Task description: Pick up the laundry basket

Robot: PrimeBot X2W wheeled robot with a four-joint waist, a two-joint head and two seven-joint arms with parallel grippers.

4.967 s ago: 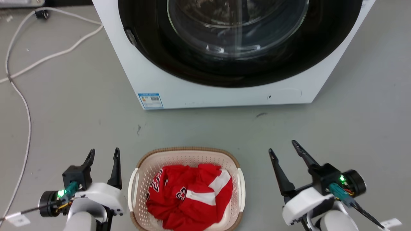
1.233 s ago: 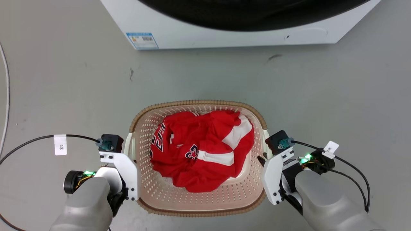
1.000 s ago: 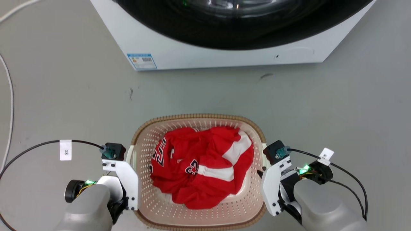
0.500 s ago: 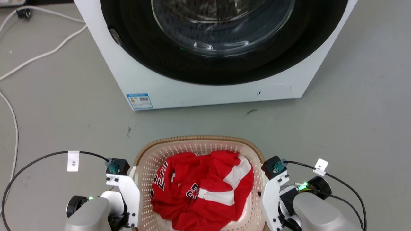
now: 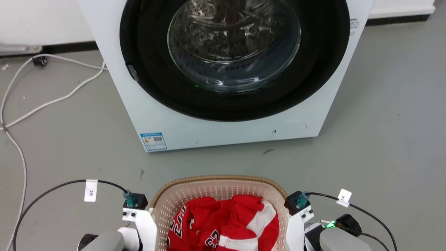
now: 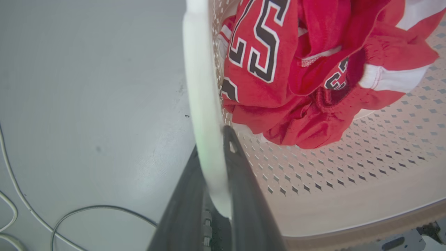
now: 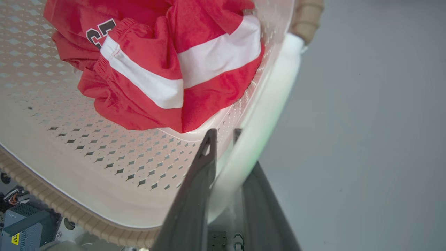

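The laundry basket [image 5: 216, 178] sits at 6 o'clock in the head view, with the washing machine [image 5: 216, 134] standing at 12 o'clock across a strip of grey floor [image 5: 69, 146]. Each hand is clenched on one of the basket's white side handles. The left hand [image 6: 212, 146] pinches the handle at the basket's 9 o'clock side [image 6: 198, 69], one finger inside the loop and one outside. The right hand [image 7: 223, 134] does the same on the handle at 3 o'clock [image 7: 278, 83]. In both wrist views parts of the robot's base show under the near rim, so the basket looks to be clear of the floor, though I cannot be sure.

It should be light: thin perforated plastic walls, and only a crumpled red jersey [image 5: 223, 223] inside. The cloth is soft and heaped loosely around the middle, so it adds little weight but could slide if the basket tips.

The shell is stiff enough to carry yet likely springy — the walls may bow if the two hands pull apart or squeeze inward. The handles are smooth and narrow, so they could slip through the dark fingers. They are the right place to hold, at mid-span on both sides, lifted evenly to keep the rim level.
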